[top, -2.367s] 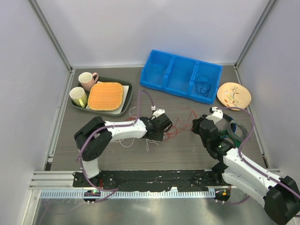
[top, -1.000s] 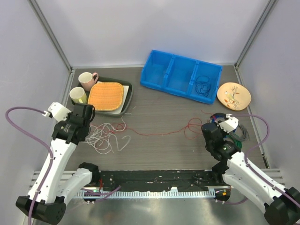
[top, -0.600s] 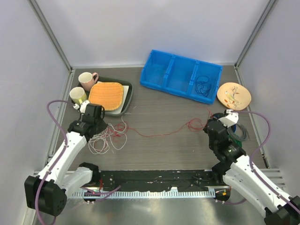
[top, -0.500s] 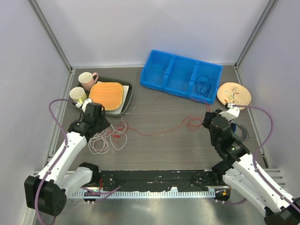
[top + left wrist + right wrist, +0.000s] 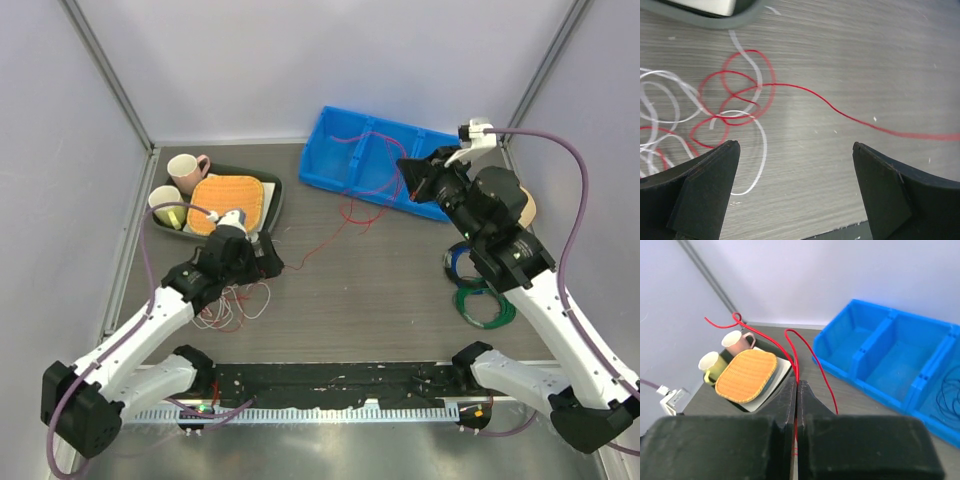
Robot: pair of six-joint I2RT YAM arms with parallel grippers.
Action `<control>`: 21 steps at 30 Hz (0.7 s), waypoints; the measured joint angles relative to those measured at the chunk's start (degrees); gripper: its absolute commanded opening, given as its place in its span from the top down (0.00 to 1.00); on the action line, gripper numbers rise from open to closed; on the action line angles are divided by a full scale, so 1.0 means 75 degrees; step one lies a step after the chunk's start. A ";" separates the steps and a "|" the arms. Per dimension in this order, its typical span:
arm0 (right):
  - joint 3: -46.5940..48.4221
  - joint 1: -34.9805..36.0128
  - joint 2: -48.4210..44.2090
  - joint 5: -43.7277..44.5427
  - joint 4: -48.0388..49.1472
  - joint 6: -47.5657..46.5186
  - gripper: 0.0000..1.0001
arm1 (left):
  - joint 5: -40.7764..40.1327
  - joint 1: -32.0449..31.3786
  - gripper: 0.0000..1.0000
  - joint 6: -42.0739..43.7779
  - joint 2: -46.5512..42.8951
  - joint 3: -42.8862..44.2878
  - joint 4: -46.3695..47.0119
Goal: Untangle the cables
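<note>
We are at the pulling-apart step. The right gripper (image 5: pixel 796 386), its fingers (image 5: pixel 785 407) clamped on the red cable (image 5: pixel 850 116), holds it raised over the blue bin (image 5: pixel 318 160). From there the strand runs down across the worktop (image 5: pixel 380 290) to a knot of red and white loops. The left gripper (image 5: pixel 795 150) hovers over that knot, fingers spread wide and gripping nothing. Next, we judge, it needs to pin the white cable (image 5: pixel 745 50) so the red one can slide free.

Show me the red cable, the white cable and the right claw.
red cable (image 5: pixel 840 111): left wrist view, its single outgoing strand.
white cable (image 5: pixel 765 152): left wrist view, bend of a loop.
right claw (image 5: pixel 797 387): right wrist view, between its closed fingertips.
</note>
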 measured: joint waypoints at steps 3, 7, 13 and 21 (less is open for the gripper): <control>0.0495 0.0003 0.0262 -0.0656 -0.0154 -0.0455 0.99 | -0.0099 -0.0941 0.00 0.0262 -0.0093 0.0061 0.0201; 0.0726 0.0000 0.0382 -0.1367 -0.0312 -0.0921 0.99 | -0.0154 -0.2031 0.00 0.0723 0.0154 0.0382 0.0662; 0.0723 0.0000 0.0516 -0.2127 -0.0504 -0.1542 0.99 | -0.0146 -0.2602 0.00 0.1139 0.1154 0.1684 0.1224; 0.0629 0.0000 0.0892 -0.2952 -0.0577 -0.1728 0.99 | 0.0297 -0.3217 0.09 0.1891 0.2014 0.2736 0.2891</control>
